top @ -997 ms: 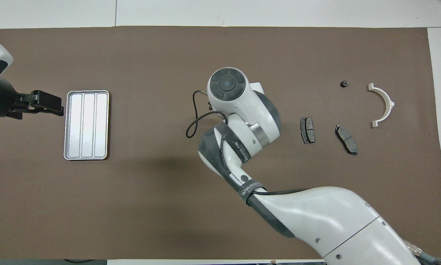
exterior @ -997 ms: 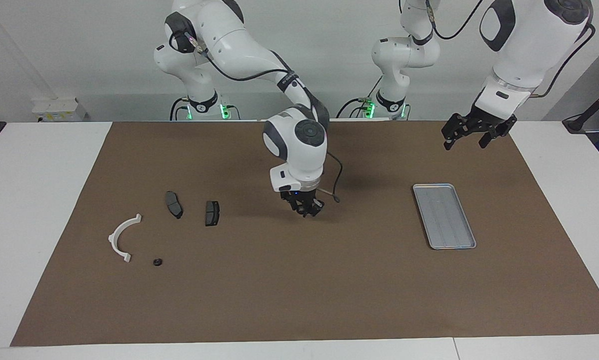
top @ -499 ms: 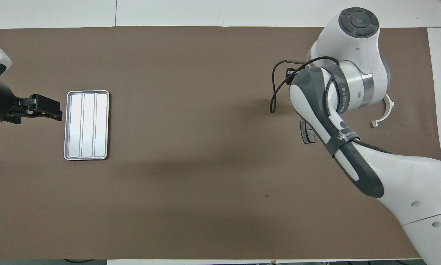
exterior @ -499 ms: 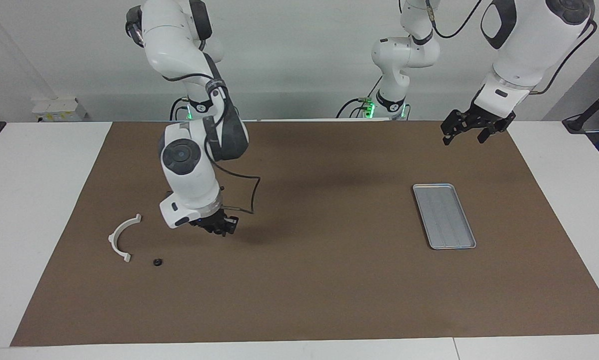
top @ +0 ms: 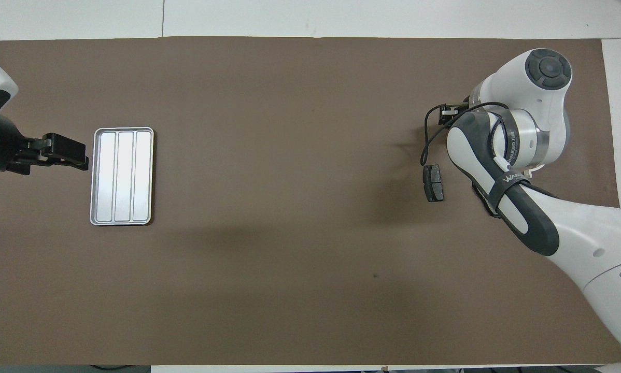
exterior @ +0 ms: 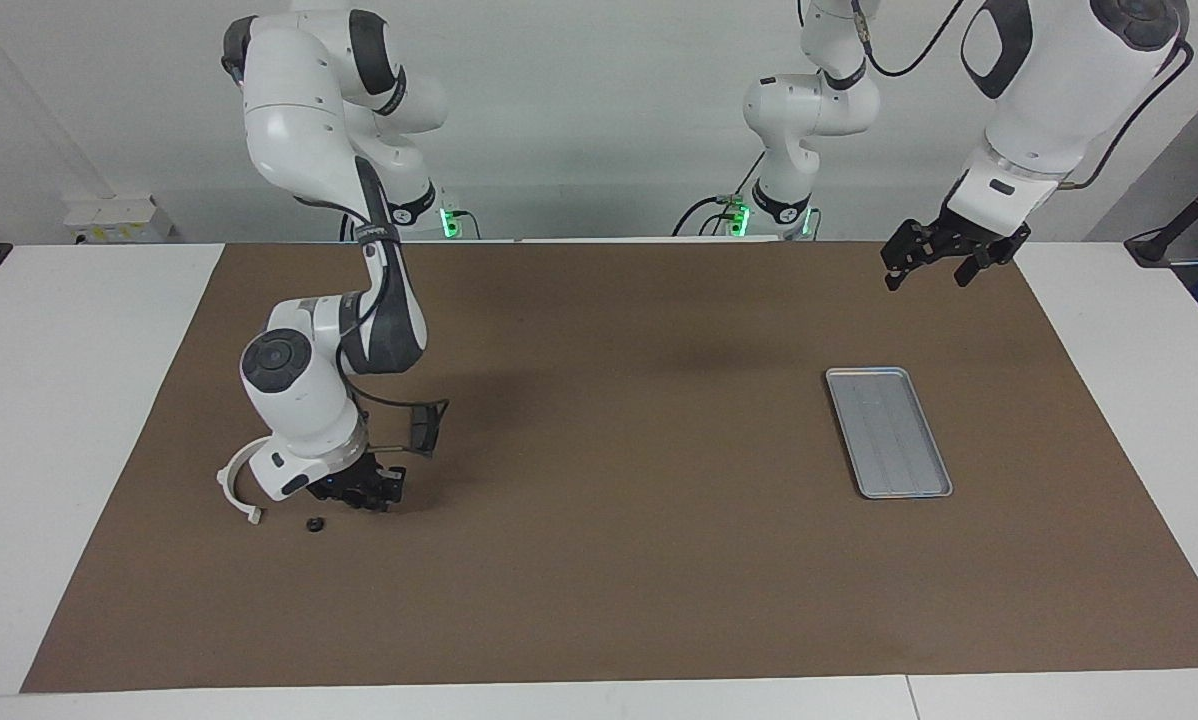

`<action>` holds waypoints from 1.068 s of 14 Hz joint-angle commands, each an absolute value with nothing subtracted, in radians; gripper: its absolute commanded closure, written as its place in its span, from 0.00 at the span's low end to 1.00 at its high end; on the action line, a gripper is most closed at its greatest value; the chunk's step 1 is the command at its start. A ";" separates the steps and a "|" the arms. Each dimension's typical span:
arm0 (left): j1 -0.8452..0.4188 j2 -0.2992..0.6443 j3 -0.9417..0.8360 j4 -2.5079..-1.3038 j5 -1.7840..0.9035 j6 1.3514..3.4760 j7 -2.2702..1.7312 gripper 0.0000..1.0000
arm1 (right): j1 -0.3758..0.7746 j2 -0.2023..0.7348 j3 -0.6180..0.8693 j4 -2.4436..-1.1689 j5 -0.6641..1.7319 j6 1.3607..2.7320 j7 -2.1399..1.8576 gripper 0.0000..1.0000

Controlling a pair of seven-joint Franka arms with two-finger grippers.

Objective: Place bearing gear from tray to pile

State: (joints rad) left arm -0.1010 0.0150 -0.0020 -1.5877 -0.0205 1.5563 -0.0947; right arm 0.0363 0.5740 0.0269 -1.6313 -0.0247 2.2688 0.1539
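A: Where is the right gripper?

B: Low over the brown mat, at the right arm's end of the table, just beside a small black gear that lies on the mat. Its jaws are partly apart, but I cannot tell whether it holds anything.

A: And the pile?

B: The white curved bracket lies beside the gear, partly hidden by the arm's wrist. One dark pad lies nearer to the robots than the gripper; the overhead view shows it whole.

A: The tray?

B: It sits well apart from all that, toward the left arm's end, and nothing shows in it.

A: The left gripper?

B: It waits in the air above the mat's edge, jaws apart, holding nothing.
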 commanded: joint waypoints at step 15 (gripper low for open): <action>-0.112 -0.009 0.009 -1.608 -0.020 1.546 -0.092 0.00 | 0.026 0.428 0.040 -1.644 -0.014 2.119 0.140 0.00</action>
State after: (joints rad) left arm -0.1010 0.0149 -0.0016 -1.5882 -0.0205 1.5560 -0.0947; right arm 0.0364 0.4759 0.0302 -1.6290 -0.0243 2.1567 0.1532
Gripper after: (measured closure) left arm 0.000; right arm 0.000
